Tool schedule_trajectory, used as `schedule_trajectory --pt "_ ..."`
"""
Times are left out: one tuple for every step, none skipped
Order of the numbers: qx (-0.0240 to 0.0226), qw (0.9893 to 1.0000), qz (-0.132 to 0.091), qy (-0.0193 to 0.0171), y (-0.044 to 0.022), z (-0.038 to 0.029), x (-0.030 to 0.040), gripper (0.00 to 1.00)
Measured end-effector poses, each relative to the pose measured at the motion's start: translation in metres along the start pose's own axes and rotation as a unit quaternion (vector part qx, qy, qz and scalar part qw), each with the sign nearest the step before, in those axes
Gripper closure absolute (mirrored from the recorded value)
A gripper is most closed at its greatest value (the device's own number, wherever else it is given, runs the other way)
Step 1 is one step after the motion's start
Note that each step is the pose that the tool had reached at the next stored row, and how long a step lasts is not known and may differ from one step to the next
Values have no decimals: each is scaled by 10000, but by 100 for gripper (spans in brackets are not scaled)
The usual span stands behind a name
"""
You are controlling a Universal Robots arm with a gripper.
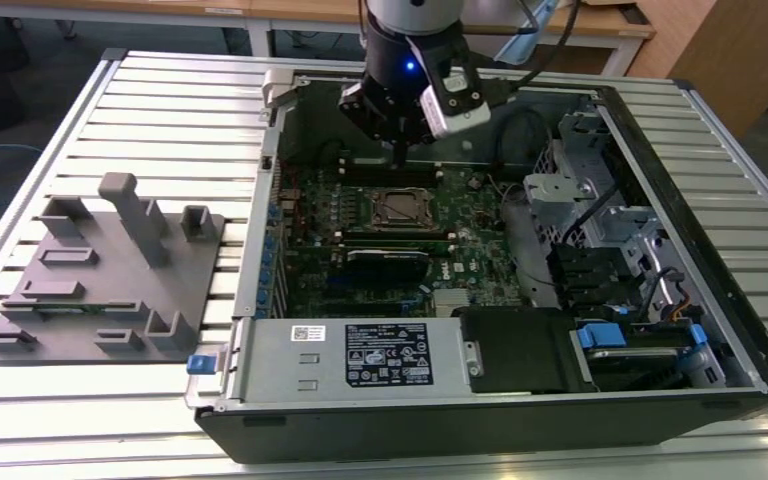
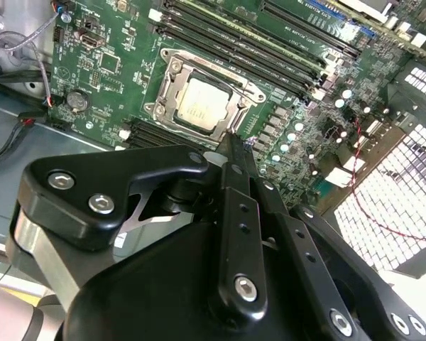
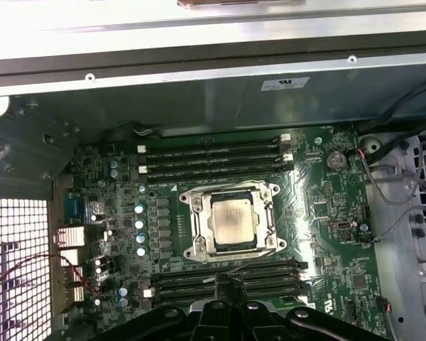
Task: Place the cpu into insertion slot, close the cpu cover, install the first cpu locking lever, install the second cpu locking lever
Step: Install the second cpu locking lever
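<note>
Hanging straight down over the open black computer case (image 1: 518, 400), the arm's black hand (image 1: 399, 150) points its tip at the green circuit board (image 1: 344, 215), just behind the socket as the exterior view has it. The wrist sits above the far wall of the case, and a small blue light glows on it. In the second wrist view the hand (image 2: 231, 145) looks clenched, its two narrow black fingers (image 2: 234, 170) pressed together with nothing between them, the tip hovering right by one edge of the socket. I can't tell if it actually touches the board.

The small flat square cpu with the dull silver-grey top (image 3: 231, 220) is already sitting in the small square dark insertion slot with the silvery metal rim (image 3: 193, 250), lying flat and lined up with it. The thin silvery square cpu cover frame (image 2: 172, 71) looks to be lying down around the chip, the metal top showing through its window. I can't make out how the thin wire levers along the socket's sides are set.

Long narrow black memory slots (image 3: 213, 153) run in rows on both sides of the socket. The case lies on its side on a slatted metal desk (image 1: 157, 100), and a grey plastic fixture tray with upright posts (image 1: 97, 270) sits beside it on the exterior view's left.
</note>
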State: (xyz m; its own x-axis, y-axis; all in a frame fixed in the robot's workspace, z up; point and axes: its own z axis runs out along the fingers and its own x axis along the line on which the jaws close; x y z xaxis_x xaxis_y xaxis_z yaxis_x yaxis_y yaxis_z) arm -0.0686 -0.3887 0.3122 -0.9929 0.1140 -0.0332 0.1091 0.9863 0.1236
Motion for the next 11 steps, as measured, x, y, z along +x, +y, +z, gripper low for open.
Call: schedule_trajectory --pt "1 10000 0 0 0 2 0 89" --pt "-1 10000 0 0 -1 8 0 89" --pt "-1 10000 0 0 -2 17 0 89" --pt "-1 10000 0 0 -4 27 1 89" --pt "-1 10000 0 0 -5 37 1 89" --pt "-1 10000 0 0 -6 50 2 89" --pt "-1 10000 0 0 -8 61 2 89" --pt "-1 10000 0 0 -9 71 2 89" --pt "-1 10000 0 0 -10 81 3 89" --pt "-1 10000 0 0 -12 92 3 89" --pt "-1 10000 0 0 -13 102 3 89"
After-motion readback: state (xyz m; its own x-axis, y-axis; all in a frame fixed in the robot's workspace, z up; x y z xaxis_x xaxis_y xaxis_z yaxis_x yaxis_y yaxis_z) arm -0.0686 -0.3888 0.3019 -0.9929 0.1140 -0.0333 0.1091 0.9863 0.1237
